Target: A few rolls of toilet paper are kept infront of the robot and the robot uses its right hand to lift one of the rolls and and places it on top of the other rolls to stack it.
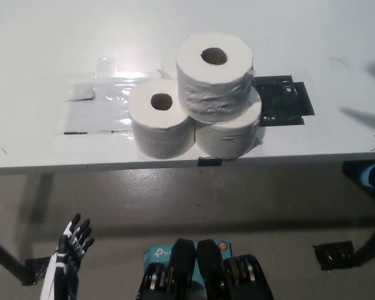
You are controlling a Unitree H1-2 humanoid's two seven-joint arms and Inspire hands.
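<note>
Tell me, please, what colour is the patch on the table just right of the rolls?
Black; the patch shows only in the head view.

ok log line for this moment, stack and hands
top white toilet paper roll: resting on lower rolls | white left hand: open, below table | right hand: unseen

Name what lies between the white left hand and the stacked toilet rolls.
Head view: white left hand hangs below the table; between it and the stacked white toilet rolls lie grey floor and the white table's front edge.
</note>
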